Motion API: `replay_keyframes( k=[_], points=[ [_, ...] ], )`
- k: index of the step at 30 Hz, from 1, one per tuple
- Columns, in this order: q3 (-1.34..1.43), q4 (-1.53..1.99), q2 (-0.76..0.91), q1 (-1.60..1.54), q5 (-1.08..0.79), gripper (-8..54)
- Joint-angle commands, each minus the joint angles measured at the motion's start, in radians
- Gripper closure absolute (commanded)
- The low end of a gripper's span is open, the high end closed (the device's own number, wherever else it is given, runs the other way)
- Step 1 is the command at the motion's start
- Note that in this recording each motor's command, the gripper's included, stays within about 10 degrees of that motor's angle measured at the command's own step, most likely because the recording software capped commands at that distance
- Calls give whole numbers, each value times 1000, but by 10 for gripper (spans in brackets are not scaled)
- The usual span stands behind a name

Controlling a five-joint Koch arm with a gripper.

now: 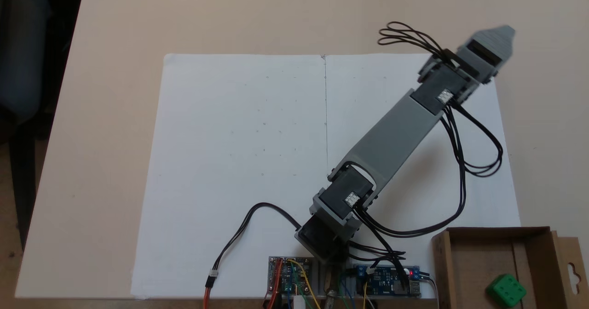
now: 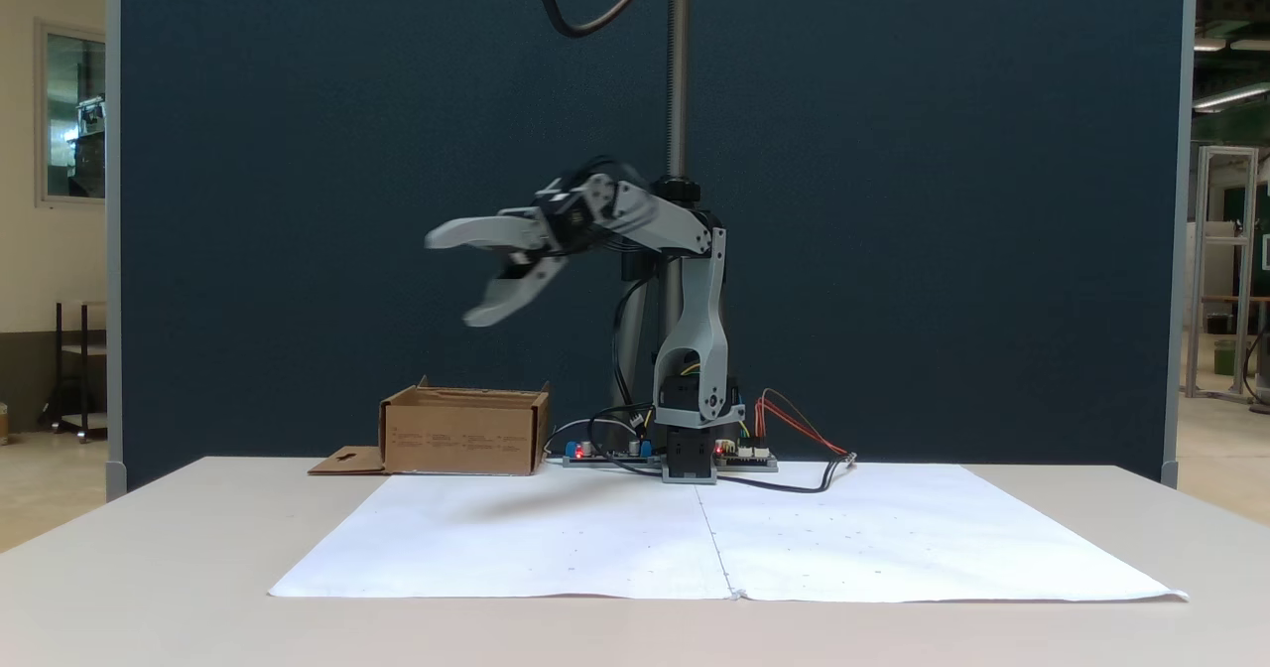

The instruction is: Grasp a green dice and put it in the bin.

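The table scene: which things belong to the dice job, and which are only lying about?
For the job:
- green dice, already inside the bin
- bin, a cardboard box
- gripper, jaws open, empty

Lying about:
- white paper sheets
- circuit boards
- cables

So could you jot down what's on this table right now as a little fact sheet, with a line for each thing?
arm: raised above the table, reaching out over the white paper
gripper: open, empty, held high in the air
green dice: lying inside the cardboard box
cardboard box: on the table beside the arm's base, its flap flat on the table
circuit boards: at the arm's base, small red lights lit
task status: dice already in the box
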Motion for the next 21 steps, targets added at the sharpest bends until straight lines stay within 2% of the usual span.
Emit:
replay_keyframes(
  k=[1,9,21],
  points=[
    [-21,-46,60,-115,58,12],
    [176,-101,181,-495,66,2],
    [693,-547,382,-650,61,8]
  ],
)
